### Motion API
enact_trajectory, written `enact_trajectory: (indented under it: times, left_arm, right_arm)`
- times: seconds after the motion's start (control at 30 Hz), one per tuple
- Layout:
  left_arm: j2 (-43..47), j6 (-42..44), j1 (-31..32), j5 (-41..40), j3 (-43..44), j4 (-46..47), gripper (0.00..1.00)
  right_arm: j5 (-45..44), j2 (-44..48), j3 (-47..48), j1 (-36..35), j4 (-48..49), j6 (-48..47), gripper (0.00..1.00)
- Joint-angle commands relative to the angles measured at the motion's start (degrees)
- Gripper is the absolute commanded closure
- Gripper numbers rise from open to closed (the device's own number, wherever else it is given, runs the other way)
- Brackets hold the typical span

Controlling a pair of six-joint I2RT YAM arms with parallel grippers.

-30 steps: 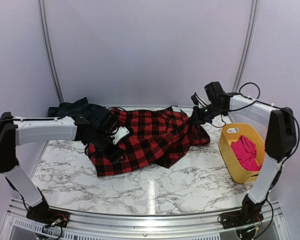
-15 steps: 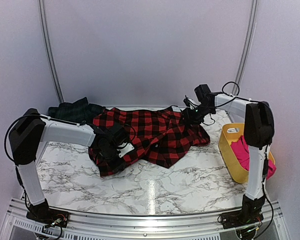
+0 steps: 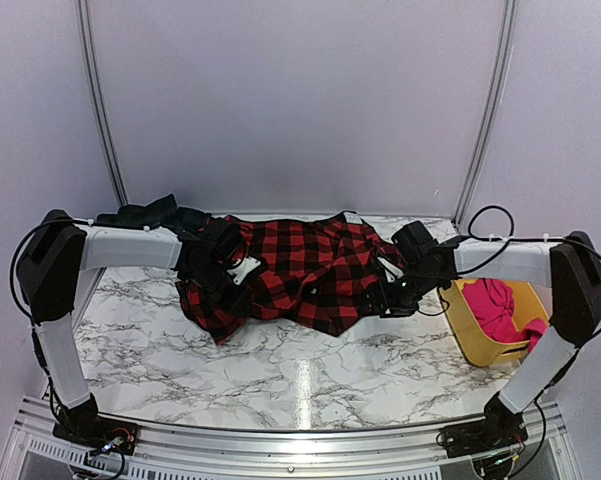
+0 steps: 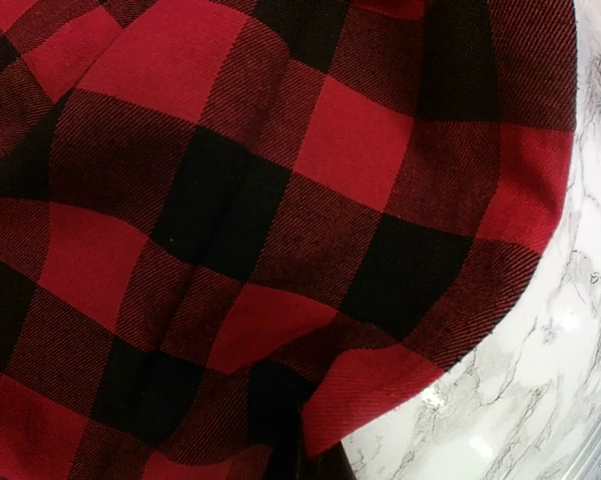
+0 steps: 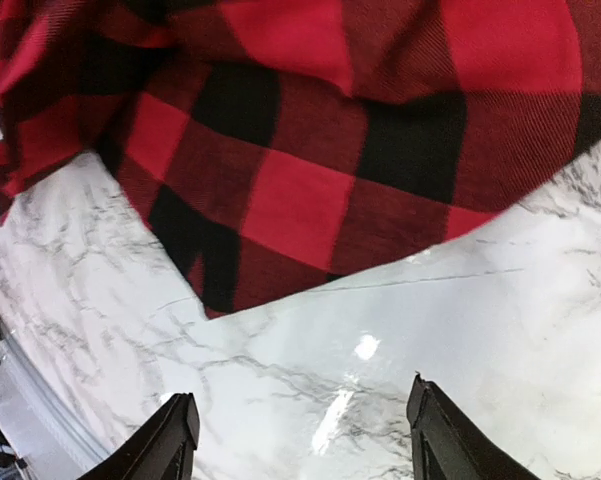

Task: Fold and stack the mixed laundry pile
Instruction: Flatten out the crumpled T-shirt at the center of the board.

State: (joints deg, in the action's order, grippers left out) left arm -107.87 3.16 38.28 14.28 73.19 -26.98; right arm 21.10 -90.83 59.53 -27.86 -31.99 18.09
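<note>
The checked shirt (image 3: 310,275) lies rumpled along the far edge of the table (image 3: 310,375), with the plaid garment (image 3: 145,213) at the far left corner and the pink garment (image 3: 498,308) in the tub (image 3: 468,338) at the right edge. The right gripper (image 5: 302,395) hangs with its fingers spread over bare marble, just short of the shirt's near hem. The left gripper (image 3: 222,282) presses into the shirt's left end (clenched shut). The best approach is probably to pinch a single layer at each end and draw the two apart evenly.
</note>
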Motion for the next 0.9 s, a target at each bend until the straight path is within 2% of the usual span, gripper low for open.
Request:
enact_trajectory:
  times: [0.0, 0.1, 0.33, 0.37, 0.43, 0.47, 0.5, 0.53, 0.57, 0.87]
  left_arm:
    - [0.1, -0.7, 0.2, 2.8, 0.3, -0.8, 1.0]
    - [0.9, -0.6, 0.2, 2.7, 0.0, -0.8, 1.0]
    - [1.9, -0.5, 0.0, 0.7, -0.9, -0.8, 1.0]
    - [1.9, -0.6, 0.0, 0.4, -0.9, -0.8, 1.0]
    - [1.9, -0.4, 0.0, 0.1, -0.8, -0.8, 1.0]
    - [1.8, -0.1, 0.0, -0.4, -0.6, -0.8, 1.0]
    - [1.9, 0.2, 0.0, -1.0, -0.4, -0.8, 1.0]
    - [2.1, 0.4, 0.0, -1.6, -0.1, -0.9, 1.0]
    - [2.4, 0.5, -0.1, -2.1, 0.1, -1.0, 1.0]
    - [7.7, 3.7, -0.2, -7.0, 1.4, -4.3, 1.0]
  right_arm:
    - [-2.3, -4.4, -1.2, 0.7, 9.0, 6.8, 0.35]
    - [-1.9, -7.3, 0.2, 1.6, 10.5, 7.9, 0.39]
    - [-0.1, -14.0, 1.9, 3.5, 16.1, 11.7, 0.4]
    - [0.7, -15.0, 2.2, 3.9, 17.0, 12.2, 0.43]
    - [2.3, -16.3, 2.8, 4.6, 18.1, 12.9, 0.55]
    - [3.7, -16.5, 3.0, 4.9, 18.1, 13.0, 0.74]
    - [4.6, -16.2, 3.3, 5.2, 17.8, 12.9, 0.84]
    - [5.3, -15.0, 3.5, 5.4, 17.1, 12.7, 0.97]
    - [5.6, -13.1, 3.5, 5.4, 16.2, 12.5, 1.0]
    - [6.9, 13.8, 3.5, 5.5, 1.4, 12.5, 1.0]
